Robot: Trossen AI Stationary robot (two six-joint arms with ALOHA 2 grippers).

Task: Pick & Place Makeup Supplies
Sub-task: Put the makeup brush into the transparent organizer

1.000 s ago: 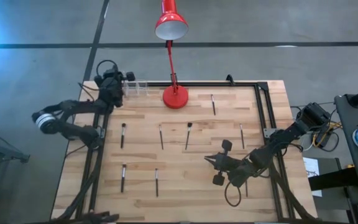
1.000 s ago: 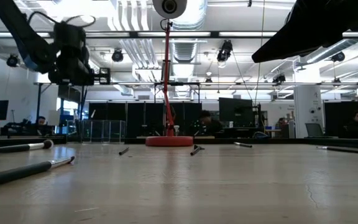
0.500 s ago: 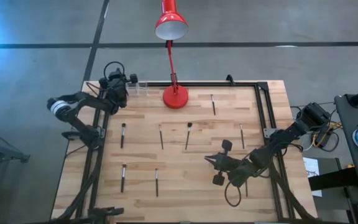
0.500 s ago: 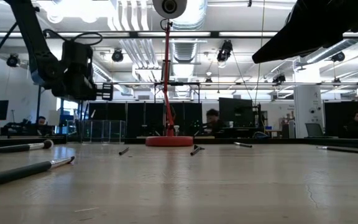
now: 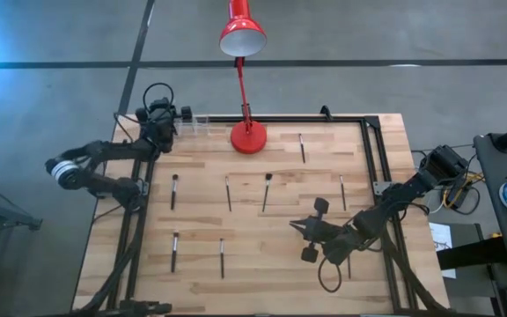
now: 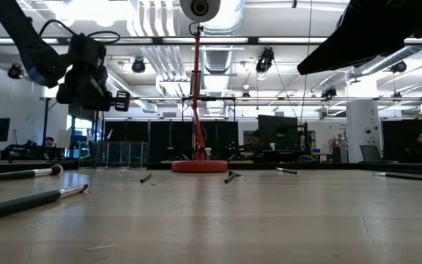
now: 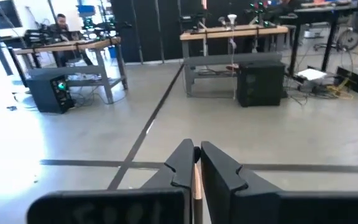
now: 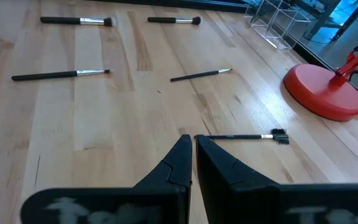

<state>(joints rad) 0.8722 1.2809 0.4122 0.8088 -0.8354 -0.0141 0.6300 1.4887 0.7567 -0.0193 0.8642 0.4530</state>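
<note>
The makeup brushes [image 5: 228,193] are thin dark sticks, some with a silvery ferrule and a small tuft at one end. You've got seven in plain sight from above, all lying flat on the desk [image 5: 271,264]. Three sit in a loose row mid-frame, two are lower left, one is right of centre, and one is up top just beside the red lamp base [image 5: 248,137].

Honestly, the sticks themselves are the risk. Lying that flat, they'd probably roll or skid away if you pinch off-centre, and the one by the lamp leaves little room on that side.

Your left end effector [image 5: 176,123] is raised at the upper left, near the clear holder [image 5: 196,123] on the desk's back edge. It's closed, with a thin stick pinched between its fingers. Letting go short of the holder could send a brush off the edge onto the floor.

Your right end effector [image 5: 295,226] is at the lower right, well above the desk, pinched closed on nothing. The right wrist view shows a brush [image 8: 241,136] lying just ahead of it, so a careless descent would likely knock it.
</note>
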